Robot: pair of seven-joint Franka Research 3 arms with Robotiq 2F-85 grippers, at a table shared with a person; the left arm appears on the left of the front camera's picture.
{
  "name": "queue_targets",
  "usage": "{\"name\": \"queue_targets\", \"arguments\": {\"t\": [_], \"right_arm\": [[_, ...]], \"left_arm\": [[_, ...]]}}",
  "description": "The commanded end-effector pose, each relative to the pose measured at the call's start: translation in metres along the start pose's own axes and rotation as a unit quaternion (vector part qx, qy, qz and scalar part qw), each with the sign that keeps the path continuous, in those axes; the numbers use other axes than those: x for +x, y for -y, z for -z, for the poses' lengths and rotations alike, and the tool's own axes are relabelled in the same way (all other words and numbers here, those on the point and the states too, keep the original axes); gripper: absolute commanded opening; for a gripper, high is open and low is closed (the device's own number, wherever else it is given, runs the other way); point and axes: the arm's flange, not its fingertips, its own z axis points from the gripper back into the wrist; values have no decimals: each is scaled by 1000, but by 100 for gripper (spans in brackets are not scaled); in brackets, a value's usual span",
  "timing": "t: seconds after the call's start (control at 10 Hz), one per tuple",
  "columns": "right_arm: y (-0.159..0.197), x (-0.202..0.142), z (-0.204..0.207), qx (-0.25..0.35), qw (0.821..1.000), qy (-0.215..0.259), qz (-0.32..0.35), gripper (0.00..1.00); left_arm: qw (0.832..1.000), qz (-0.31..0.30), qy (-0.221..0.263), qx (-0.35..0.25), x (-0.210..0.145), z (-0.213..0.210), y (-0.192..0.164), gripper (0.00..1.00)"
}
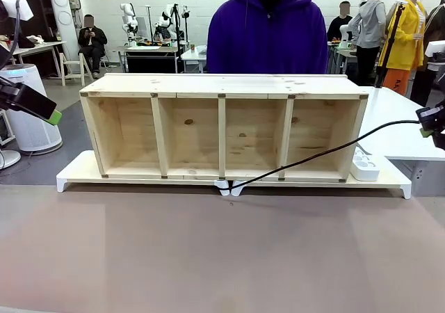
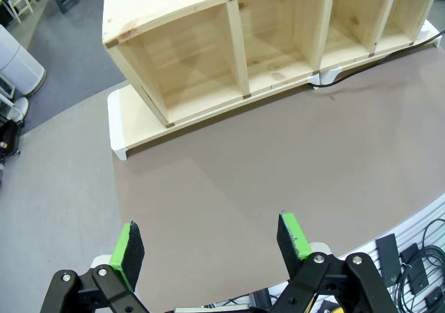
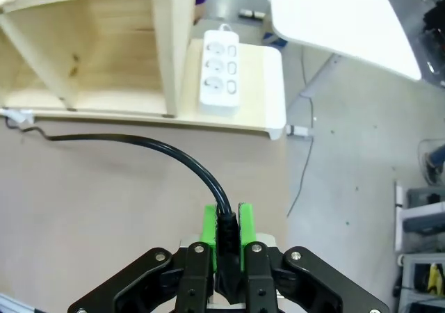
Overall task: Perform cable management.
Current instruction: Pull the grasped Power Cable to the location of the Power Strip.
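Note:
The cable (image 1: 327,151) is a thin black cord that rises from the white feet (image 1: 224,186) at the shelf's front middle to the picture's right edge. There my right gripper (image 1: 432,123) holds it in the air. In the right wrist view the gripper (image 3: 226,231) is shut on the cable's thick black end, and the cable (image 3: 149,145) arcs away to the feet (image 3: 14,117). My left gripper (image 2: 208,242) is open and holds nothing, hovering above the brown table in front of the shelf's left end. It also shows at the left edge (image 1: 50,113).
A wooden shelf (image 1: 222,87) with several open compartments stands on a pale board (image 1: 76,170) with white feet. A white power strip (image 1: 365,165) lies on the board's right end. A person in a purple hoodie (image 1: 268,28) stands behind the shelf. A white table (image 1: 403,129) is at the right.

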Motion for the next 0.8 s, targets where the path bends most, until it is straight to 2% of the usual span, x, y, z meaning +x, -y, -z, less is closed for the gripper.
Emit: {"name": "queue_targets", "arguments": {"t": [0.0, 0.2, 0.3, 0.7], "right_arm": [[0, -13, 20, -27, 999, 9, 22, 16], [-1, -9, 28, -12, 1000, 14, 26, 16], [5, 2, 12, -6, 1000, -2, 14, 16], [5, 2, 12, -6, 1000, -2, 14, 16]], "left_arm": [[1000, 0, 3, 2, 0, 1, 0, 100], [1000, 0, 3, 2, 0, 1, 0, 100], [1000, 0, 3, 2, 0, 1, 0, 100], [1000, 0, 3, 2, 0, 1, 0, 100]]}}
